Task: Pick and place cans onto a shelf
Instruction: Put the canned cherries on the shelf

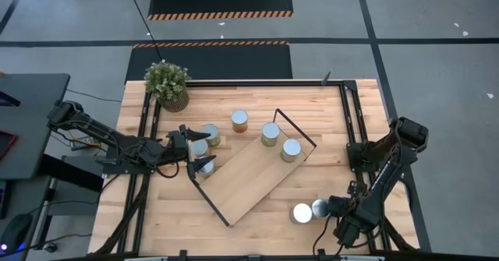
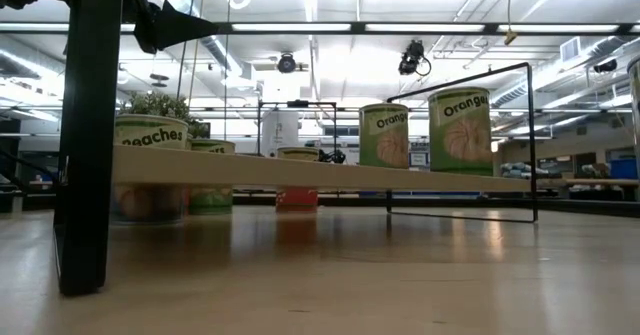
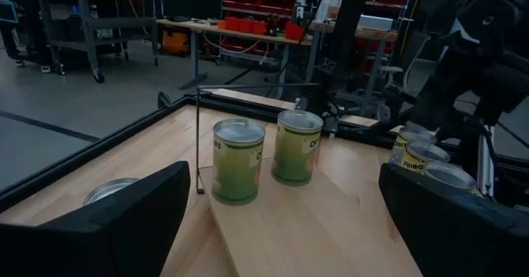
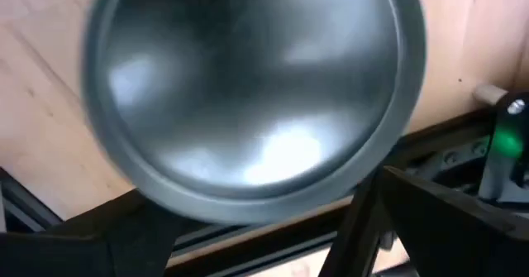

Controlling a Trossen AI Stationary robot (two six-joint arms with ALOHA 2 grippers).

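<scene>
I am hovering my right gripper (image 1: 322, 209), fingers spread wide, over a can (image 4: 248, 87) (silver top fills wrist view); left gripper (image 1: 195, 151) spread beside the shelf (image 1: 249, 175).

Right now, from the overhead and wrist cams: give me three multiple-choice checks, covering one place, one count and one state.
1. Where is the potted plant in the overhead view?
A. top-left corner of the table
B. on the shelf
C. bottom-right corner

2. How many cans stand on the shelf?
A. none
B. two
C. five

3. What state is the left gripper in?
A. shut on a can
B. shut, empty
C. open, empty

Answers:
1 A: the plant sits at the table's top-left corner, off the shelf.
2 B: only two cans rest on the board.
3 C: the left gripper has its fingers wide apart with nothing between them.
</scene>
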